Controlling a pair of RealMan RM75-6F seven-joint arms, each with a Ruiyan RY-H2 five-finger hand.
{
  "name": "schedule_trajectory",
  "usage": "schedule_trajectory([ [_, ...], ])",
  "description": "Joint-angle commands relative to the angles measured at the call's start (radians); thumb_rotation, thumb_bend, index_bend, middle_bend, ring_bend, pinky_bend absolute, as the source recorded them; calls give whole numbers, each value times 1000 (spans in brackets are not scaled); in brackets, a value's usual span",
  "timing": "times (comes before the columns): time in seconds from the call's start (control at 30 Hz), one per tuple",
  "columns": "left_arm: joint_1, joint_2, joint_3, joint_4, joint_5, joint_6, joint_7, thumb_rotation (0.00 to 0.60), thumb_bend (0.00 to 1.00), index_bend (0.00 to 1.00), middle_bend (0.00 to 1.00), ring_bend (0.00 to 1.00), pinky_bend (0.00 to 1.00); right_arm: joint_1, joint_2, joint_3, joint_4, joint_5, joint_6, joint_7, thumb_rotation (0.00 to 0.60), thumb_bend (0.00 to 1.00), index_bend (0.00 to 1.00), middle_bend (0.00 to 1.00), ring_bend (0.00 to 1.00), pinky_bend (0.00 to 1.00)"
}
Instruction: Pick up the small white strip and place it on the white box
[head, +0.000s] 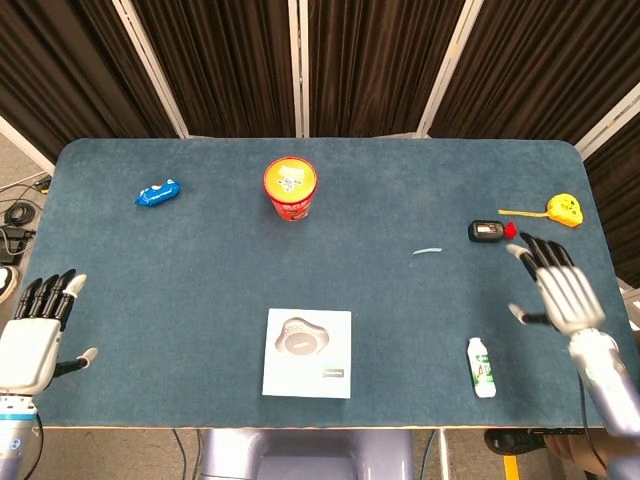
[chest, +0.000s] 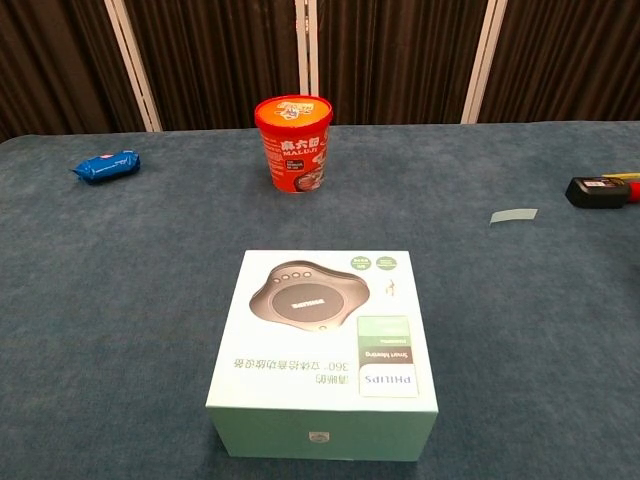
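Observation:
The small white strip (head: 427, 251) (chest: 513, 215) lies flat on the blue table, right of centre. The white box (head: 308, 352) (chest: 325, 350), printed with a grey round speaker, stands near the front edge in the middle. My right hand (head: 560, 290) hovers over the table's right side with fingers spread and nothing in it, well to the right of the strip. My left hand (head: 35, 335) stays at the front left corner, fingers apart and empty. Neither hand shows in the chest view.
A red noodle cup (head: 290, 188) stands behind the box. A blue packet (head: 157, 192) lies far left. A black device (head: 487, 231) and yellow tape measure (head: 563, 209) sit at the right. A small white bottle (head: 482, 366) lies front right.

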Motion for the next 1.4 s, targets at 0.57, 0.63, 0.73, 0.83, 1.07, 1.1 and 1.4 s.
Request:
schedule_trajectory([
  [0.57, -41, -56, -47, 44, -173, -61, 93, 600, 0, 0, 0, 0, 0, 384, -387, 52, 457, 256, -416, -139, 600, 293, 420, 0, 0, 0],
  [0.63, -44, -59, -50, 48, -186, -64, 97, 600, 0, 0, 0, 0, 0, 403, -421, 44, 497, 256, -440, -135, 600, 294, 427, 0, 0, 0],
  [0.73, -50, -63, -54, 56, -204, -71, 98, 600, 0, 0, 0, 0, 0, 434, -497, 29, 601, 249, -461, -146, 600, 297, 440, 0, 0, 0],
  [0.83, -53, -63, -56, 59, -217, -76, 96, 600, 0, 0, 0, 0, 0, 448, -541, 17, 668, 235, -469, -141, 600, 297, 447, 0, 0, 0],
  [1.07, -56, -59, -58, 59, -226, -73, 88, 600, 0, 0, 0, 0, 0, 469, -599, -13, 777, 192, -473, -149, 600, 298, 450, 0, 0, 0],
  [1.1, -57, -58, -58, 60, -228, -73, 87, 600, 0, 0, 0, 0, 0, 471, -606, -16, 792, 188, -475, -148, 600, 298, 450, 0, 0, 0],
  [1.4, -61, -58, -56, 64, -233, -71, 86, 600, 0, 0, 0, 0, 0, 477, -648, -31, 881, 164, -484, -130, 600, 321, 493, 0, 0, 0],
])
